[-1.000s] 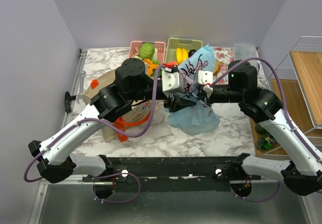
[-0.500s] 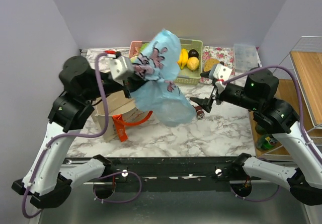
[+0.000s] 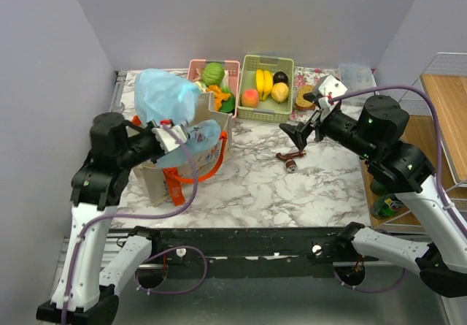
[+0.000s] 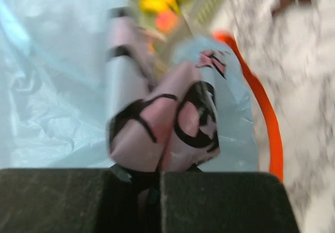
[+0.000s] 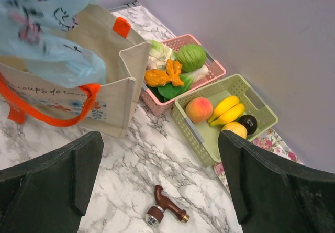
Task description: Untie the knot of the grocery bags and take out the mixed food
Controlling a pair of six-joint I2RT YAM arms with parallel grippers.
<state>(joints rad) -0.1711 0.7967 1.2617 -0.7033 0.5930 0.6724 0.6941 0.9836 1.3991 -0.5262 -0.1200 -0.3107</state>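
Observation:
The light blue grocery bag [image 3: 164, 95] lies bunched over the beige tote [image 3: 157, 175] at the left. My left gripper [image 3: 173, 136] is shut on the bag's pink-and-black printed part [image 4: 167, 133]. I cannot make out the knot. My right gripper [image 3: 301, 132] hangs open and empty above the marble. The mixed food sits in baskets at the back. A green cabbage [image 5: 191, 57] and orange pieces [image 5: 165, 76] are in the pink basket [image 5: 212, 68]. A peach [image 5: 199, 109] is in the green basket [image 5: 192, 131].
A small brown tap-shaped piece [image 5: 167, 207] lies on the marble below my right gripper [image 5: 162, 191]. Bananas [image 5: 227, 110] share the green basket. The tote's orange handle [image 4: 264, 118] curves beside the bag. A floral mat [image 3: 321, 84] and wire shelf [image 3: 445, 113] stand at the right.
The right gripper let go of the bag, opened and drew back right. The left arm swung the bag left and down onto the tote. The brown piece now lies on the marble.

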